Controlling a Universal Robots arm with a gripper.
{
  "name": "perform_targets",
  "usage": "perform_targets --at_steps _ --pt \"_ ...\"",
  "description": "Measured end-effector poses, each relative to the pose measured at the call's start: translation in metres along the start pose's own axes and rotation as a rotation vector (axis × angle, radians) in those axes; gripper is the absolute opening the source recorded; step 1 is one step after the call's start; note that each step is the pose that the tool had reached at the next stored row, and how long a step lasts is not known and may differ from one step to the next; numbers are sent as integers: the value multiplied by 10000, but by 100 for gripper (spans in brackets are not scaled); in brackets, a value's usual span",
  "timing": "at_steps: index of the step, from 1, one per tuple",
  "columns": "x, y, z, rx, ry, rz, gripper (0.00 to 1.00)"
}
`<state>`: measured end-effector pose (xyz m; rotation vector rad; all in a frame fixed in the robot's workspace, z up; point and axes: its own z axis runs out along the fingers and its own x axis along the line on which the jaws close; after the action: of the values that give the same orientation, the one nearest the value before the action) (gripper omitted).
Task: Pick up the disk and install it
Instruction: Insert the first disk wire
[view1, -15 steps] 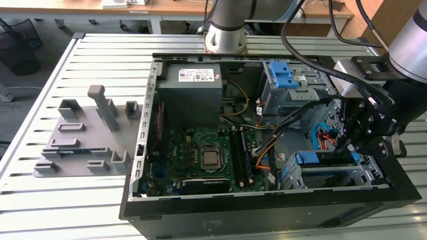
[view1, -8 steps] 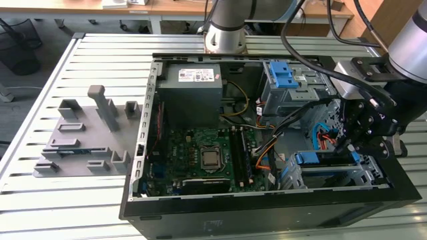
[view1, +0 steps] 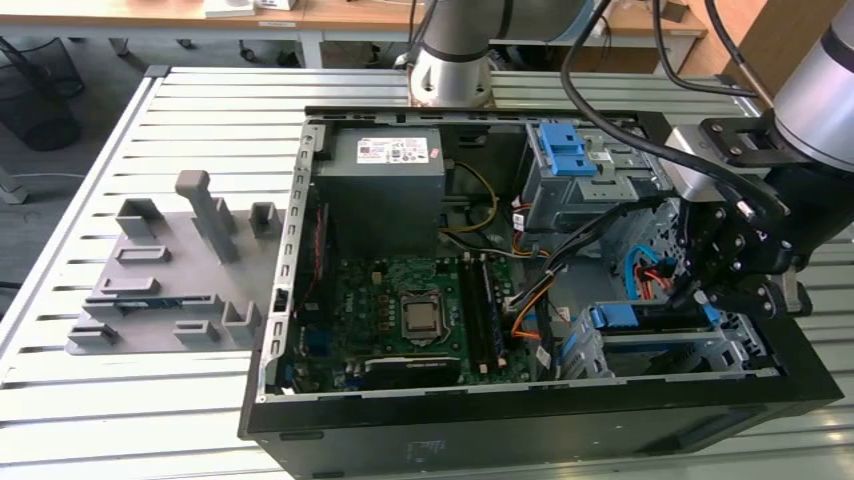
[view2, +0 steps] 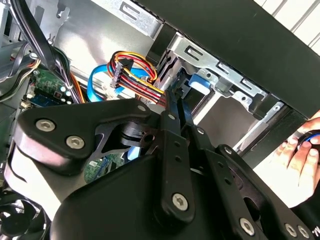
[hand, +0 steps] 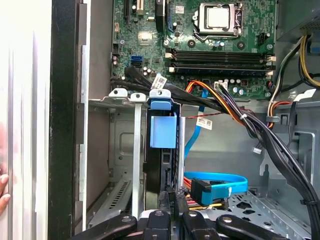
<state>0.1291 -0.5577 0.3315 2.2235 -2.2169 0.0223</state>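
An open computer case (view1: 287, 300) lies on a slatted table (view1: 134, 400). The gripper (hand: 172, 200) is down inside the case at its drive cage (hand: 120, 95), fingers closed on the disk (hand: 162, 132), which stands on edge in a cage slot, blue carrier tab showing. Seating it well likely means keeping it square to the slot rails. The second wrist view adds a hand (view2: 300, 160) outside the case.
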Motion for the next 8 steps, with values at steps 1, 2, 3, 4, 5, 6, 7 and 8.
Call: perform_targets --at_steps 1,2,3,4,5,6,7,8 --pt "0 0 5 0 0 0 16" --pt "0 0 9 0 2 0 16" --pt "0 0 14 0 1 0 16" --pt "0 0 17 0 5 0 16" --pt "0 0 20 0 7 0 16" --pt "0 0 21 0 6 0 16" --pt "0 0 22 0 6 0 16" --pt "0 0 25 0 2 0 16"
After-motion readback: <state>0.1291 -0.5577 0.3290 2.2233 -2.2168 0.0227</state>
